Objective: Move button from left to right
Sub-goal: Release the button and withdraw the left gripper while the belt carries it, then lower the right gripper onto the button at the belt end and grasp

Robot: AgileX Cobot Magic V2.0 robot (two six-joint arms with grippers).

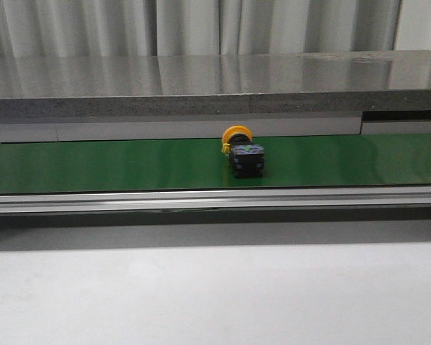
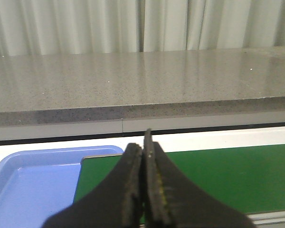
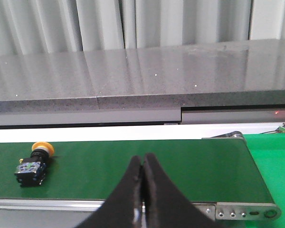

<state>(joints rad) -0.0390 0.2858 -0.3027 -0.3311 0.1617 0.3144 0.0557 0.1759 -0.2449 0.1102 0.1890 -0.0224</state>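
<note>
Two closed grippers (image 2: 143,156) (image 3: 142,166), one button (image 1: 243,153)

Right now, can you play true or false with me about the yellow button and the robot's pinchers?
1. The button lies on the green conveyor belt. True.
2. The left gripper is holding the button. False: its fingers are pressed together with nothing between them, and no button shows in the left wrist view.
3. A blue tray sits beside one end of the belt. True.
4. The button's cap is red. False: the cap is yellow-orange, on a black body.
5. The right gripper is wide open. False: its fingers are shut together, and the button lies apart from it on the belt.
</note>
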